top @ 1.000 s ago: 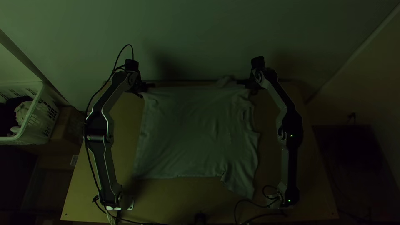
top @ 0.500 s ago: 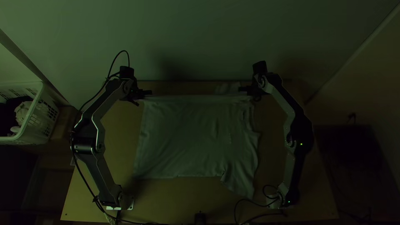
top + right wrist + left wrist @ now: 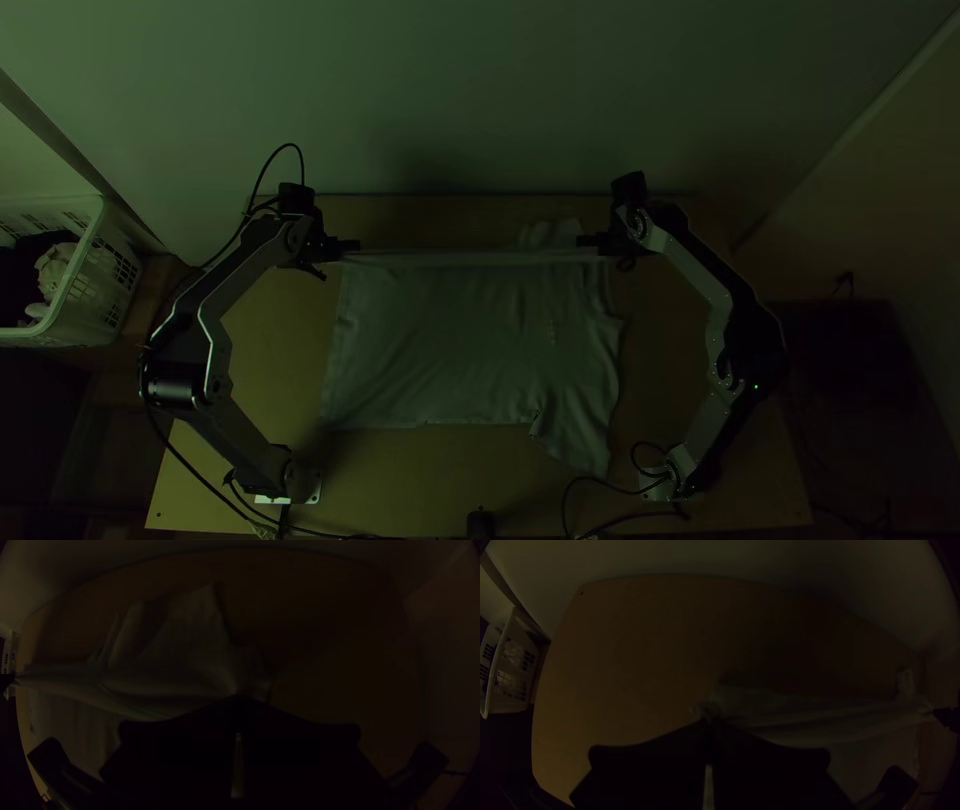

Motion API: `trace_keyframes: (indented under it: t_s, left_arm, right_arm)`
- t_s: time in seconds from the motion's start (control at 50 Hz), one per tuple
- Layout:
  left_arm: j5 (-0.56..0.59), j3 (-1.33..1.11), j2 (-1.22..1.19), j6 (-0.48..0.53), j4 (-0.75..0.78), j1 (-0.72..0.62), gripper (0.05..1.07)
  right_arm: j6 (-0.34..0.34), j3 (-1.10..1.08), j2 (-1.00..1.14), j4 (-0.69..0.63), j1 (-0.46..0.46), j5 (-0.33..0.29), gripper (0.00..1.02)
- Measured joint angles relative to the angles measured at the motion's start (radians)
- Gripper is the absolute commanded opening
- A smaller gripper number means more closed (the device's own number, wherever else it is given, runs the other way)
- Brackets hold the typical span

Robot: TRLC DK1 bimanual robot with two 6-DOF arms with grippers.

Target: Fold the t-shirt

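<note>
1. One t-shirt (image 3: 450,345) lies mostly spread on the table (image 3: 400,480), its long axis running left to right across the scene. One flap, sleeve-like, points toward the near side at the near right corner; a smaller piece of cloth pokes out to the far side, near the right end of the far edge. Which end holds the collar I cannot tell.

2. The far edge is drawn into a taut, narrow band running left to right between the two grippers; the rest of the cloth lies on the near side of it, with soft wrinkles, more of them at the right.

3. The left gripper (image 3: 340,248) is at the far left corner of the cloth. Its fingers are together, clamped on that corner, with a little bunched cloth at the tips.

4. The right gripper (image 3: 592,242) is at the right end of the same band, its fingers together and pinching the cloth there.

5. Farther out there are two arms, one at each side of the cloth, and one white basket (image 3: 97,225) well to the left, beyond the table, with dark and pale cloth inside.
</note>
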Motion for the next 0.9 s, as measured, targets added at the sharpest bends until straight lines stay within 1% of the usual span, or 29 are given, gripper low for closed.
trace_keyframes:
  t_s: [0.24, 0.3, 0.32, 0.34, 0.36, 0.38, 0.42, 0.44, 0.46, 0.48, 0.5, 0.52, 0.7, 0.9]
  left_arm:
    - [0.003, -0.148, -0.087, 0.0, 0.033, 0.001, 0.08]
    - [0.005, -0.182, -0.106, 0.0, 0.045, 0.003, 0.08]
    - [0.007, -0.193, -0.112, 0.0, 0.05, 0.003, 0.09]
    - [0.007, -0.204, -0.118, 0.0, 0.054, 0.004, 0.12]
    - [0.007, -0.215, -0.124, 0.0, 0.06, 0.004, 0.2]
    - [0.007, -0.225, -0.129, 0.0, 0.064, 0.004, 0.32]
    - [0.007, -0.245, -0.138, 0.0, 0.069, 0.004, 0.57]
    - [0.007, -0.254, -0.143, 0.0, 0.071, 0.004, 0.68]
    - [0.007, -0.262, -0.146, 0.0, 0.072, 0.004, 0.77]
    - [0.007, -0.272, -0.15, 0.0, 0.071, 0.004, 0.87]
    - [0.006, -0.28, -0.154, 0.0, 0.071, 0.004, 0.96]
    - [0.006, -0.287, -0.157, 0.0, 0.069, 0.004, 1.03]
    - [0.011, -0.294, -0.169, 0.006, 0.033, 0.013, 1.03]
    - [0.091, -0.318, -0.277, 0.03, 0.026, 0.049, 1.03]
  right_arm:
    - [0.0, -0.18, -0.131, 0.041, 0.006, 0.0, 0.03]
    - [0.0, -0.222, -0.158, 0.056, 0.006, 0.0, 0.04]
    - [0.0, -0.235, -0.165, 0.06, 0.006, 0.0, 0.07]
    - [0.0, -0.246, -0.171, 0.063, 0.006, 0.0, 0.12]
    - [0.0, -0.257, -0.176, 0.064, 0.006, 0.0, 0.21]
    - [0.0, -0.268, -0.181, 0.066, 0.006, 0.0, 0.32]
    - [0.001, -0.288, -0.188, 0.066, 0.006, 0.003, 0.6]
    - [0.002, -0.299, -0.192, 0.068, 0.006, 0.008, 0.74]
    - [0.003, -0.311, -0.197, 0.068, 0.006, 0.012, 0.86]
    - [0.005, -0.321, -0.201, 0.068, 0.006, 0.016, 0.93]
    - [0.006, -0.333, -0.207, 0.068, 0.006, 0.018, 0.96]
    - [0.008, -0.348, -0.216, 0.068, 0.006, 0.02, 0.97]
    - [0.03, -0.436, -0.328, 0.068, 0.01, 0.026, 0.98]
    - [0.035, -0.518, -0.539, 0.064, 0.02, 0.026, 0.98]
